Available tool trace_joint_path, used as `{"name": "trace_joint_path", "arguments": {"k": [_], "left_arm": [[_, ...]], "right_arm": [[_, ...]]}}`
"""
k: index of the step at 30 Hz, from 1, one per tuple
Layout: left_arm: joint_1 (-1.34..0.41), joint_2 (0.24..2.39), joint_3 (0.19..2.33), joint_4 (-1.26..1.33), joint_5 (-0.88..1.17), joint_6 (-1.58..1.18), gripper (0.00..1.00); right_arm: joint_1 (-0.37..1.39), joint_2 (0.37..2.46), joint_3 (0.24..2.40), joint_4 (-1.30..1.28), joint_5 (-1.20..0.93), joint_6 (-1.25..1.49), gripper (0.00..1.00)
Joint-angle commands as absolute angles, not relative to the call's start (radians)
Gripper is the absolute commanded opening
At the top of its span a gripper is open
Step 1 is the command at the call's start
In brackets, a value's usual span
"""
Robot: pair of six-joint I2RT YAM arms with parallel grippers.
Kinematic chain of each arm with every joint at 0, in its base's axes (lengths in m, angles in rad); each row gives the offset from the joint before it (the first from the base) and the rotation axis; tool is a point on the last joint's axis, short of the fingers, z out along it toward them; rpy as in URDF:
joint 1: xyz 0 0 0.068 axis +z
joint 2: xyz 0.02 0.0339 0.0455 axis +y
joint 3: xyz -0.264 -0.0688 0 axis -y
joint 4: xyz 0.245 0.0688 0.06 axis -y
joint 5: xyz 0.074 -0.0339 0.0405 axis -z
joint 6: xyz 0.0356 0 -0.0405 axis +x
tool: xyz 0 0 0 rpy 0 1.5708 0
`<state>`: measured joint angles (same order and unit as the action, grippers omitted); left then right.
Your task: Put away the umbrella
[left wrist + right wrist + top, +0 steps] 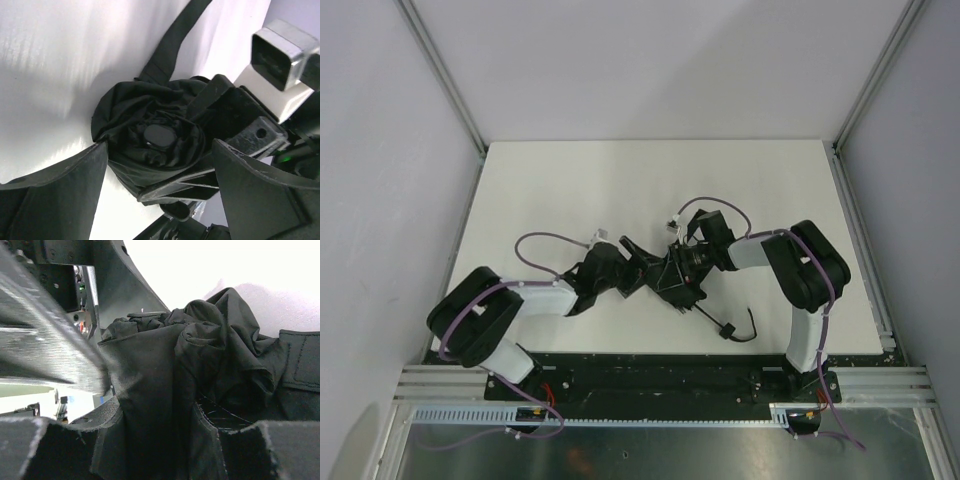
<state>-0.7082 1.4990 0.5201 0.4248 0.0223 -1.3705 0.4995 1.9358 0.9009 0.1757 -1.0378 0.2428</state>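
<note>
- The umbrella (672,272) lies folded near the middle of the table (570,190), its wrist strap (740,328) trailing off toward 5 o'clock.
- In my left wrist view its cap (159,136) faces me, ringed by bunched fabric. The closure band (172,45) runs loose toward 1 o'clock, so the canopy is not yet wrapped.
- My right gripper (160,447), reaching in from 3 o'clock, is clenched on the umbrella's body. I judge this keeps the bundle gathered and steady.
- My left gripper (160,146), coming from 8 o'clock, is released, its fingers spread on either side of the cap end. It looks placed to take a fresh hold on the fabric.
</note>
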Motion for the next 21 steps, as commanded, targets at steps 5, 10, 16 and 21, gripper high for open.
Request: {"name": "trace_joint_path", "arguments": {"k": [5,10,16,21], "left_arm": [[-0.738,1.600,0.498,0.455,-0.005,-1.483,0.86],[-0.746,1.676,0.527,0.458,-0.011,-1.505,0.84],[-0.752,1.745,0.511,0.509,-0.039,-1.511,0.56],[-0.751,1.767,0.437,0.619,-0.059,-1.500,0.25]], "right_arm": [[0.504,1.989,0.872,-0.036,-0.920,0.224,0.00],[0.539,1.966,0.882,-0.028,-0.921,0.212,0.00],[0.593,1.948,0.891,-0.012,-0.903,0.197,0.00],[0.600,1.946,0.907,-0.011,-0.916,0.211,0.01]]}}
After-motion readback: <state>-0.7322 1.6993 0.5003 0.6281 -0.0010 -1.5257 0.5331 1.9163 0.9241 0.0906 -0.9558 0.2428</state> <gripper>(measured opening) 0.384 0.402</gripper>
